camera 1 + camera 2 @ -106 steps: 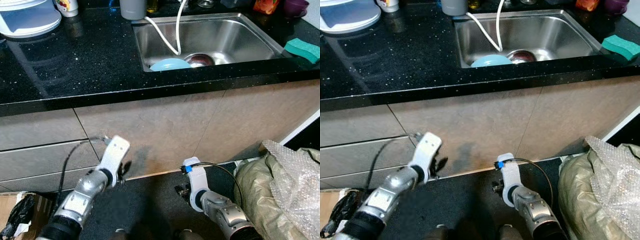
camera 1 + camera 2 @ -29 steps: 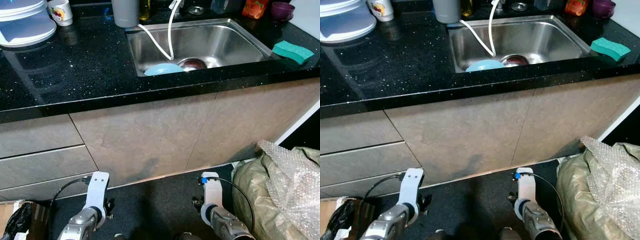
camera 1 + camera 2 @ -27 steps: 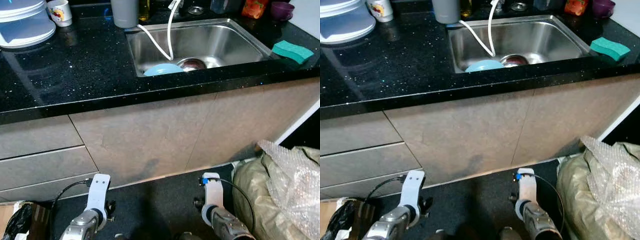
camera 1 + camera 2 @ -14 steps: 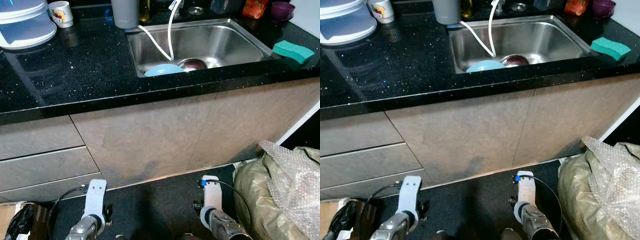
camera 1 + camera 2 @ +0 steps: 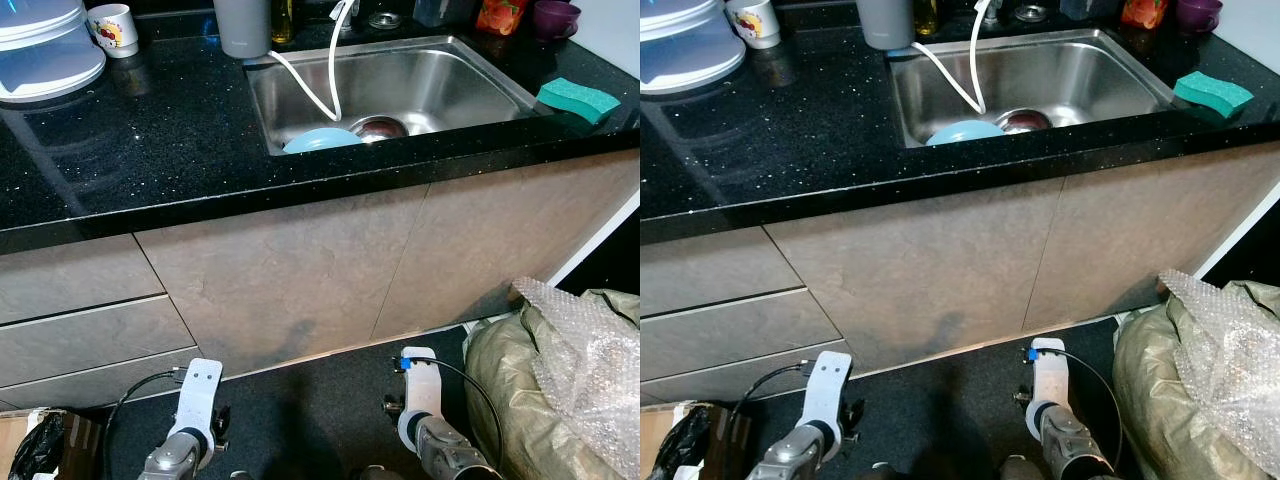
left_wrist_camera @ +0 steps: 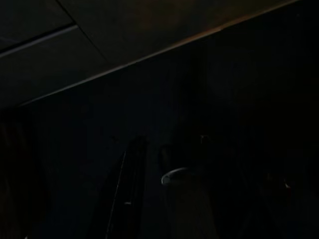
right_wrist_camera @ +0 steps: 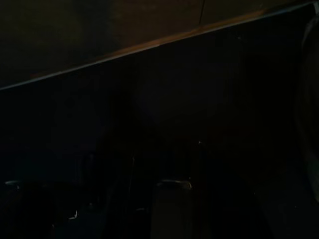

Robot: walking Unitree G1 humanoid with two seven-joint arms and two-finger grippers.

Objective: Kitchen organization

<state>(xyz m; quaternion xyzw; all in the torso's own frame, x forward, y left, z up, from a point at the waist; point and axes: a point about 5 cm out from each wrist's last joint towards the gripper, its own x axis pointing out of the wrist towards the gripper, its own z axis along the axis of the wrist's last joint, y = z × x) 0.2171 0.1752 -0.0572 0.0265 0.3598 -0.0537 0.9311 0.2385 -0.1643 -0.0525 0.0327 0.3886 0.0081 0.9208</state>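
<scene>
While both arms hang low by the dark floor in front of the cabinets, the risks sit up on the black counter [image 5: 150, 150]. At its far left stands a white stacked container [image 5: 45, 55], with a printed mug [image 5: 112, 28] just beside it; a careless sweep could knock either one off the edge. Further right, a grey cup [image 5: 240, 25] stands at the sink's back corner, and a white hose [image 5: 325, 70] trails down into the steel sink [image 5: 480, 85], where a light blue bowl [image 5: 322, 140] lies against a metal bowl [image 5: 380, 127]; reaching for either could snag the hose. On the far right, a green sponge [image 5: 578, 97] rests near the counter's front edge and could be nudged over onto the bubble wrap bundle [image 5: 570, 370] on the floor. I cannot tell whether the left gripper [image 5: 205, 420] or the right gripper [image 5: 395, 405] is spread or closed; the wrist views are too dark.
</scene>
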